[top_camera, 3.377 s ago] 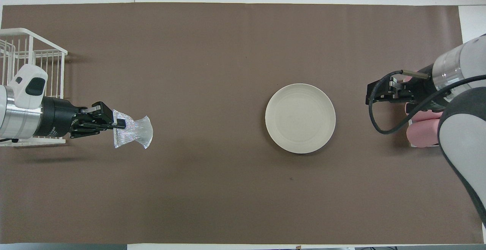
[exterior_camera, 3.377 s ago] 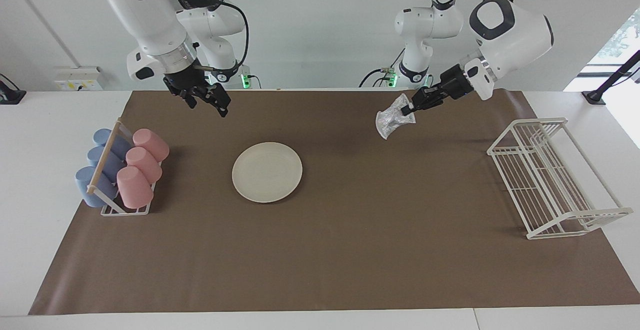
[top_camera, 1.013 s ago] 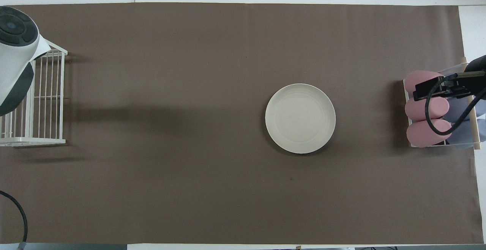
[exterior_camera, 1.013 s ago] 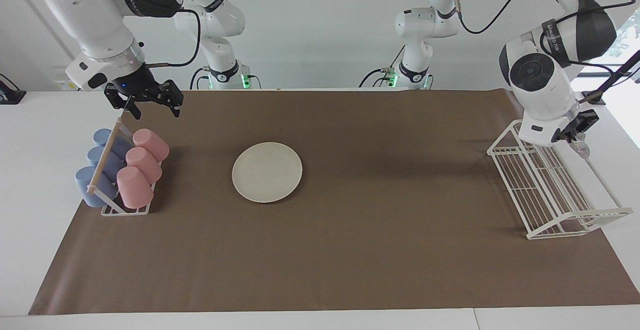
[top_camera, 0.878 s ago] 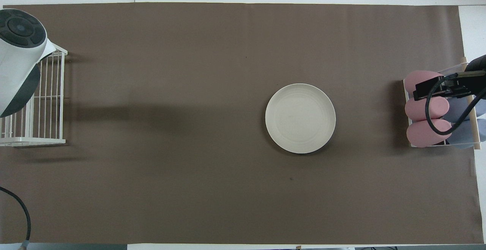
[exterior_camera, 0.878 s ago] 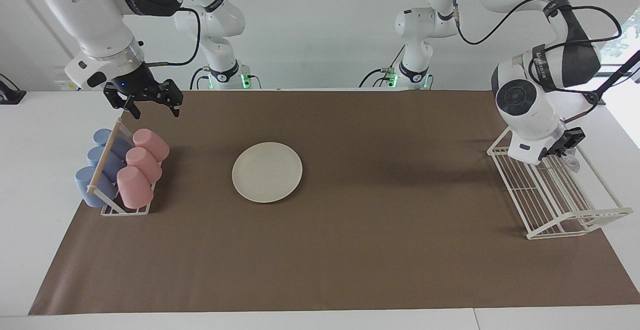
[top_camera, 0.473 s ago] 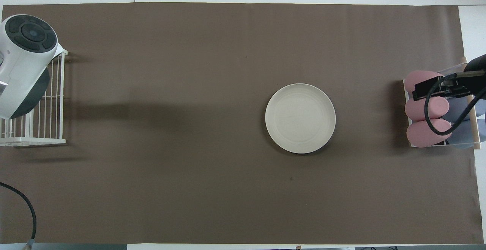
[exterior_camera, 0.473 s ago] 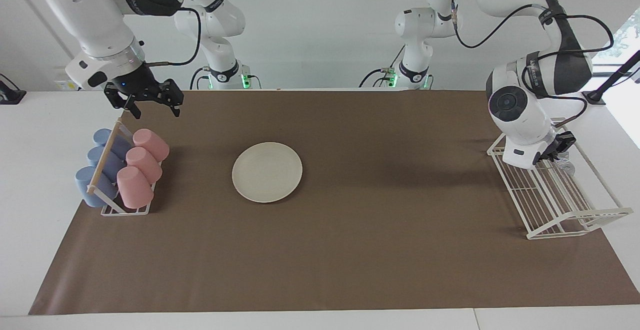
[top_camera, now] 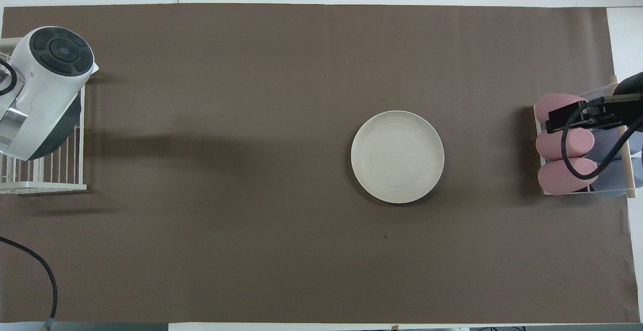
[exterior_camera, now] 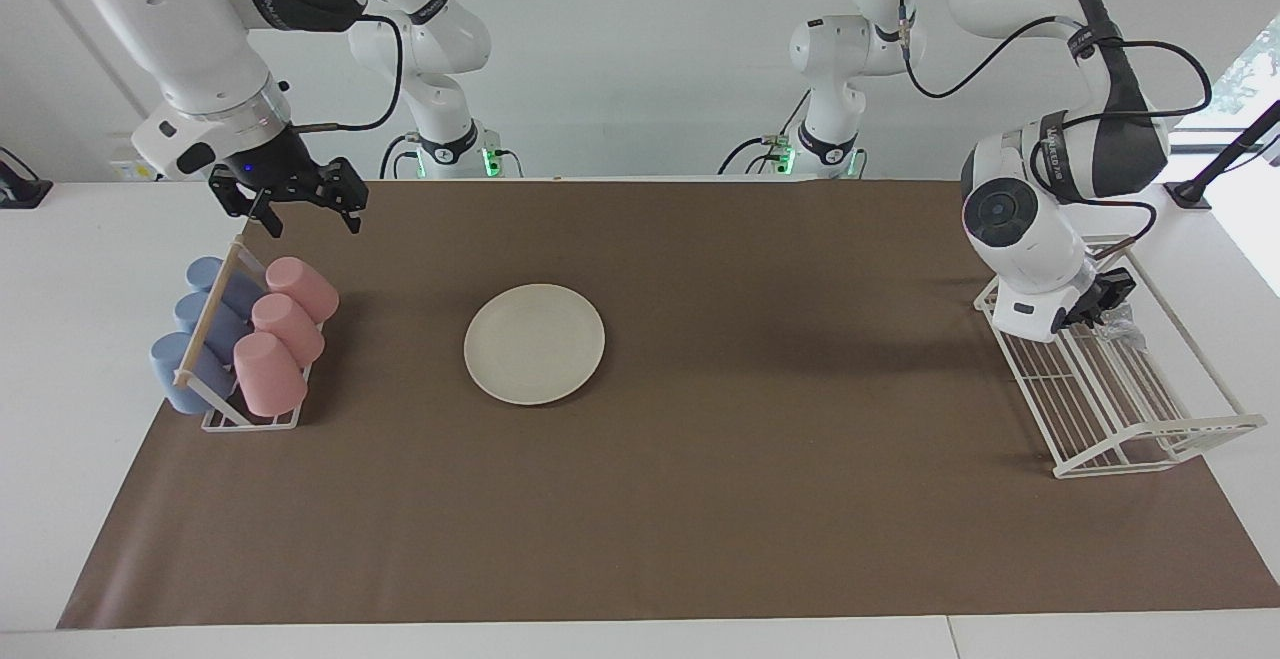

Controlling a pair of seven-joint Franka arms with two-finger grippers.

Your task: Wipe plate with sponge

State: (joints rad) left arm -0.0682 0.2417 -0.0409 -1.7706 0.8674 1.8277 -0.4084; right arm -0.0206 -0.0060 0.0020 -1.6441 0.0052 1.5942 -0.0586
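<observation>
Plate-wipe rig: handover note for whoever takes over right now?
Left gripper: shut on the sponge, low over the wire rack at the left arm's end.
Right gripper: open, holding nothing, waiting above the cup rack.
Plate: flat on the mat, nothing on it, no gripper near.
Done: sponge is in hand.
Left: whether the plate has been wiped cannot be told; the sponge is not yet released.

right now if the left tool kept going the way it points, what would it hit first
Probably the white wire rack. The left tool, shut on the sponge, points down into the rack's end nearer the robots, so its wire floor likely comes first. Depth is hard to judge.
</observation>
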